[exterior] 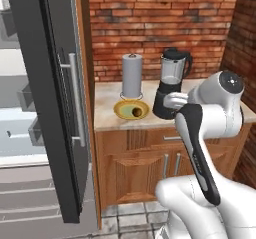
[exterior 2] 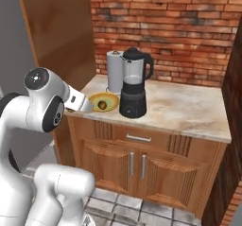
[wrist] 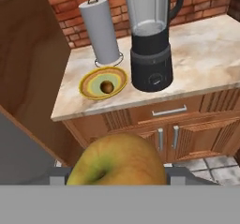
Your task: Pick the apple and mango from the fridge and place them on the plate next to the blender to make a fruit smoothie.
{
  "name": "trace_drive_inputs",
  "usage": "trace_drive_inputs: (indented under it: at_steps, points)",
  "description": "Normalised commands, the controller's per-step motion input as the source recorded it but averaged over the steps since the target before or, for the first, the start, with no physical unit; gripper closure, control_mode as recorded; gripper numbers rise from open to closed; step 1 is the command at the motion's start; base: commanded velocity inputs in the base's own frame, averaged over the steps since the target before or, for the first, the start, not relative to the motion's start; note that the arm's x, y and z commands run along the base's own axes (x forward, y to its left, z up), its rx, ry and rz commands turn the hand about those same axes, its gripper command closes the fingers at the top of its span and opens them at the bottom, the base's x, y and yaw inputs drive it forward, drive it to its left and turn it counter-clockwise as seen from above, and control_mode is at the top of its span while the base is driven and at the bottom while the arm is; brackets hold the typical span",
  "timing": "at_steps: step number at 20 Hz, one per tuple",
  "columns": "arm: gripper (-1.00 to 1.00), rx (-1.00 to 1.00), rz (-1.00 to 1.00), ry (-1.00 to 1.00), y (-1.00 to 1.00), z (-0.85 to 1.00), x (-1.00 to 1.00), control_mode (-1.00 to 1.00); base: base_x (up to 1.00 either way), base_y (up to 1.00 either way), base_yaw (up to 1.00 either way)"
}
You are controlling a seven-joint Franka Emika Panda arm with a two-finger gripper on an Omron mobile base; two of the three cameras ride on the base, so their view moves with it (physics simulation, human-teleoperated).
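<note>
A big yellow-green fruit [wrist: 119, 164] with a stem dimple, apple-like, sits close before the hand camera, and my gripper [wrist: 117, 178] is shut on it; it hides the fingertips. The hand hovers in front of the counter edge, short of the plate [wrist: 86, 85]. This yellow dish with an olive rim [exterior: 119, 110] [exterior 2: 94, 99] holds a small brownish-green fruit [wrist: 107, 87] [exterior: 136, 112]; I cannot tell which fruit is the mango. Just right of the plate stands the blender [exterior: 172, 83] [exterior 2: 133, 85] [wrist: 150, 45]. The fridge door [exterior: 45, 108] hangs open at left.
A grey upright roll [exterior: 132, 76] [wrist: 100, 31] stands behind the plate. The marble counter [exterior 2: 189, 111] tops a wooden cabinet with a drawer and two doors [exterior 2: 137, 163]. A brick wall backs it, and a tall wooden panel [exterior 2: 56, 36] flanks its left end.
</note>
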Motion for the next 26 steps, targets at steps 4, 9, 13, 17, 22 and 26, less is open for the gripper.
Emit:
trace_drive_inputs:
  at_steps: [4,9,13,17,22,26]
  points:
    - [1.00,0.00,0.00,0.00,0.00,0.00,0.00,1.00,0.48,0.00,0.00]
    - [1.00,0.00,0.00,0.00,0.00,0.00,0.00,1.00,0.14,0.08,0.02]
    - [1.00,0.00,0.00,0.00,0.00,0.00,0.00,1.00,0.26,0.19,0.02]
    - [1.00,0.00,0.00,0.00,0.00,0.00,0.00,1.00,0.49,0.00,0.03]
    - [1.00,0.00,0.00,0.00,0.00,0.00,0.00,1.00,0.47,0.06,0.03]
    - [1.00,0.00,0.00,0.00,0.00,0.00,0.00,1.00,0.31,0.18,0.05]
